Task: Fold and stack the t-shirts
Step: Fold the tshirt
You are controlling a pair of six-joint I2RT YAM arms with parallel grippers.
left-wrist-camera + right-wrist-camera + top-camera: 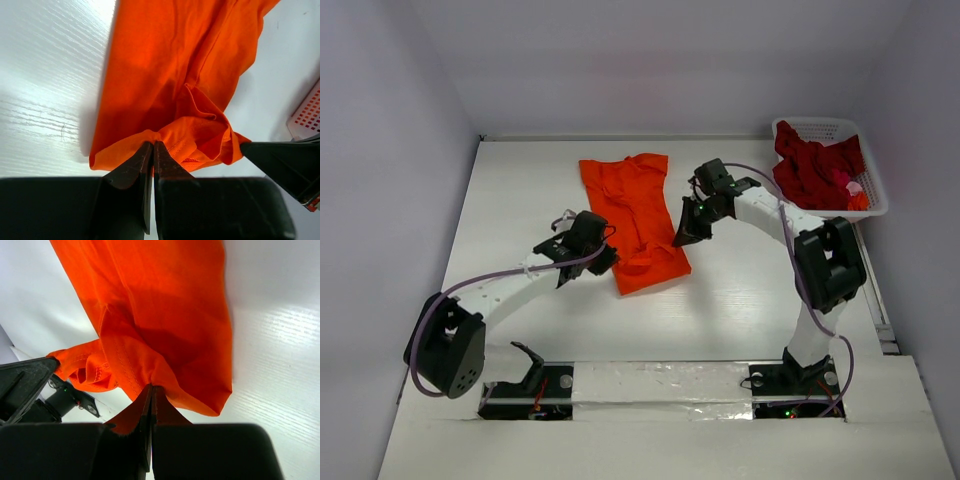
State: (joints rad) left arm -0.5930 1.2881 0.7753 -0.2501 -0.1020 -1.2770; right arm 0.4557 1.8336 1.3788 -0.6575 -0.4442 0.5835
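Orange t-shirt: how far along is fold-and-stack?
Done: orange t-shirt is out on the table. In hand: left gripper and right gripper both shut on its edges. Left: finishing the fold, then the dark red t-shirt, bunched in the basket; no stack yet.

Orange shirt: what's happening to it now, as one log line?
orange t-shirt: on table | left gripper: shut on its edge | right gripper: shut on its edge | dark red t-shirt: in basket
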